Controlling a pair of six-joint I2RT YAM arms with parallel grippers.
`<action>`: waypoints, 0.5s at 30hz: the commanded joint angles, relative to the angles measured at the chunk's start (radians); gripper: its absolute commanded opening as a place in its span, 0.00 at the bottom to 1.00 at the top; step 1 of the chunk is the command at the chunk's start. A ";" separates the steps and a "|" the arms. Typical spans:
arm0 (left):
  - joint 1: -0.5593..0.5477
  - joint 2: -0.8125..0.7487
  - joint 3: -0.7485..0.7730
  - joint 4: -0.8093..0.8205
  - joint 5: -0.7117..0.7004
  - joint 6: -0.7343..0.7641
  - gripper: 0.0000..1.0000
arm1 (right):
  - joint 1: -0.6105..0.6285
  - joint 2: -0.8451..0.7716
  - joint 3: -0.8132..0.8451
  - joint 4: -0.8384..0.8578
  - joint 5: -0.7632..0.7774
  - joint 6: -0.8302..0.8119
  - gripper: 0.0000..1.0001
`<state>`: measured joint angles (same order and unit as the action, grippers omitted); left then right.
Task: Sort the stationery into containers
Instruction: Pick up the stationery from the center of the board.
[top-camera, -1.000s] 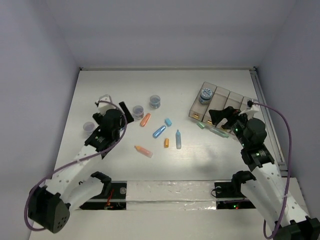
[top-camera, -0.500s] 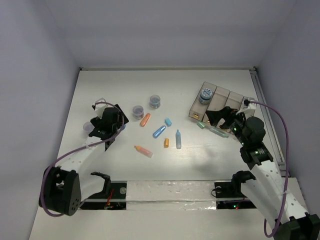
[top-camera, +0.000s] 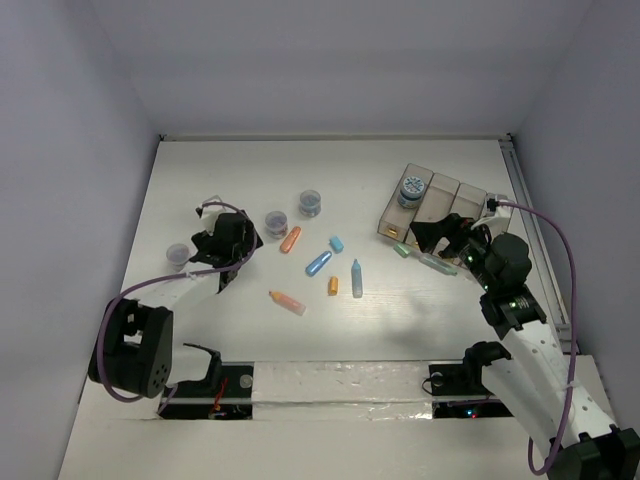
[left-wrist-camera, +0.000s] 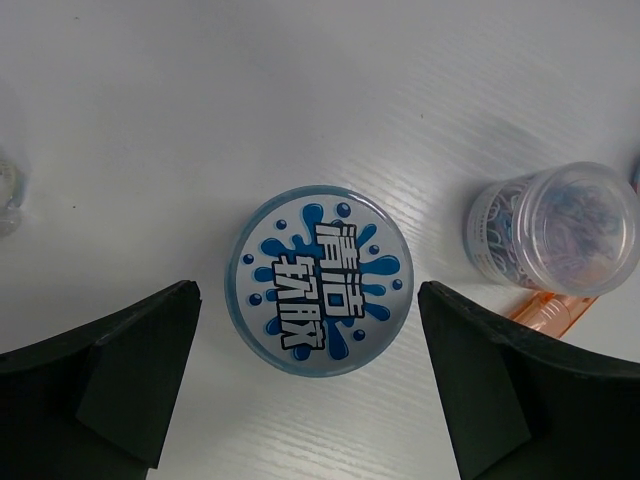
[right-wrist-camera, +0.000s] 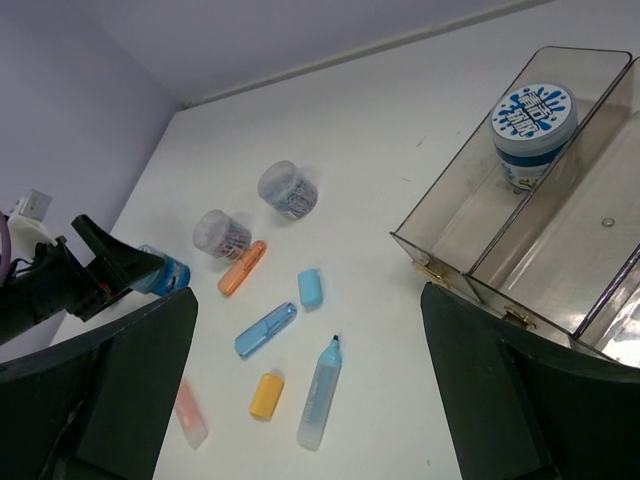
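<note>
Right now, left claw (left-wrist-camera: 310, 335): spread wide, one finger either side of a blue-lidded tub (left-wrist-camera: 318, 281); bare counter (top-camera: 240, 170) shows in both gaps, so it is pinching nothing.
Blue-lidded tub: upright on the counter between those fingers, with a blue splash label and white characters on its lid.
Clip tub (left-wrist-camera: 555, 228): clear and full of coloured clips, to the right of the blue-lidded tub and apart from it, just beside an orange stick (left-wrist-camera: 555, 310).
Other tubs: a purple-tinted tub (top-camera: 311, 203) stands farther back near the clip tub; a lone clear tub (top-camera: 178, 253) sits on the left side of the left arm.
Right claw (top-camera: 438, 236): spread wide with nothing between its fingers, at the near end of the box.
Box (right-wrist-camera: 580, 60): clear plastic with narrow compartments side by side, at the far right of the counter; the leftmost one holds a second lidded tub (right-wrist-camera: 534, 122), upright.
Green sticks: a short green stick (top-camera: 401, 250) and a longer green stick (top-camera: 438, 264) lie on the counter just in front of the box, near the right claw.
Middle of the counter: a blue stick (right-wrist-camera: 265, 330), a small blue cap (right-wrist-camera: 310, 287), a blue pen (right-wrist-camera: 320, 392), a short orange piece (right-wrist-camera: 266, 395) and a pink stick (top-camera: 287, 301), all loose and apart.
</note>
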<state>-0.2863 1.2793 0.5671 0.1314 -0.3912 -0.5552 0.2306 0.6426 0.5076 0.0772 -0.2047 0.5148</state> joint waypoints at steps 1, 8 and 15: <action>0.003 0.009 0.025 0.051 -0.034 0.021 0.88 | 0.007 0.005 0.005 0.056 -0.018 -0.018 1.00; 0.003 0.015 0.027 0.063 -0.080 0.020 0.62 | 0.007 0.020 0.006 0.058 -0.027 -0.018 1.00; -0.071 0.005 0.066 0.027 -0.122 0.041 0.23 | 0.007 0.019 0.009 0.053 -0.024 -0.021 1.00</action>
<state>-0.3008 1.3083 0.5774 0.1539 -0.4591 -0.5312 0.2306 0.6636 0.5076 0.0807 -0.2180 0.5121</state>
